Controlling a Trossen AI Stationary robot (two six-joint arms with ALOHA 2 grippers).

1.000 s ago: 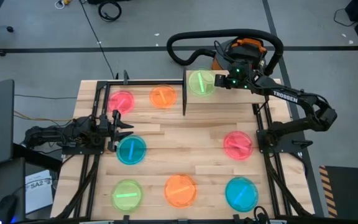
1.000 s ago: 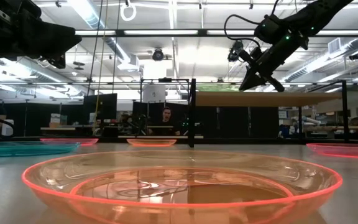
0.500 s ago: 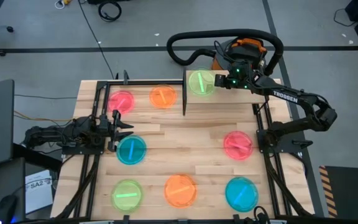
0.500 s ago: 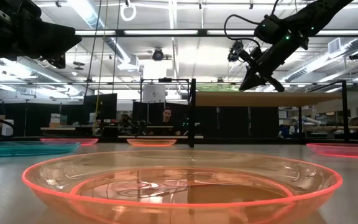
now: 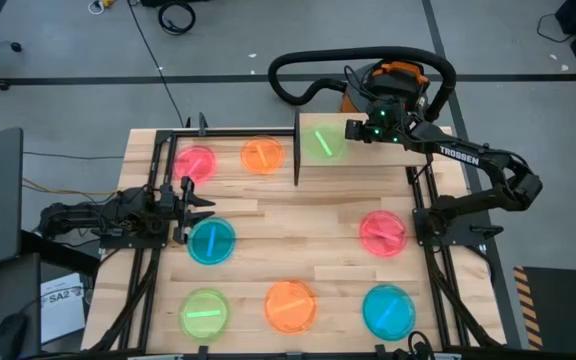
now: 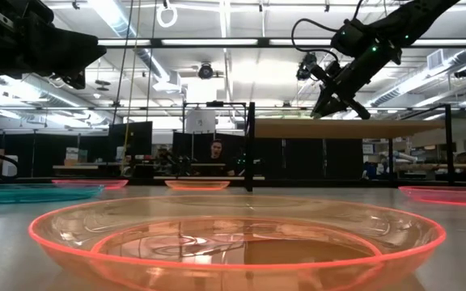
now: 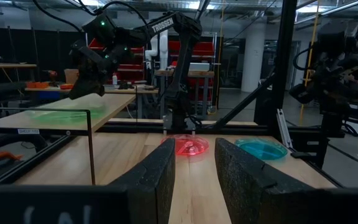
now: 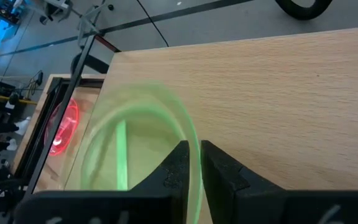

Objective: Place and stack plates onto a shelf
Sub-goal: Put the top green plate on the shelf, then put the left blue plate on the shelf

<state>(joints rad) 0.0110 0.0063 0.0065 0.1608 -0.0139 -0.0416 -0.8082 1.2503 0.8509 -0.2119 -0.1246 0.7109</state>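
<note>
Right gripper (image 5: 349, 129), upper centre, has just released the green plate's (image 5: 321, 141) rim above the shelf (image 5: 378, 158); left gripper (image 5: 200, 208) waits part open, left.

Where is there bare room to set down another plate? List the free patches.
Free: the tabletop's middle, bordered by the blue plate and pink plate; also the shelf's right half, beside the green plate under the right gripper. Crowded: the front row and back-left corner.
</note>
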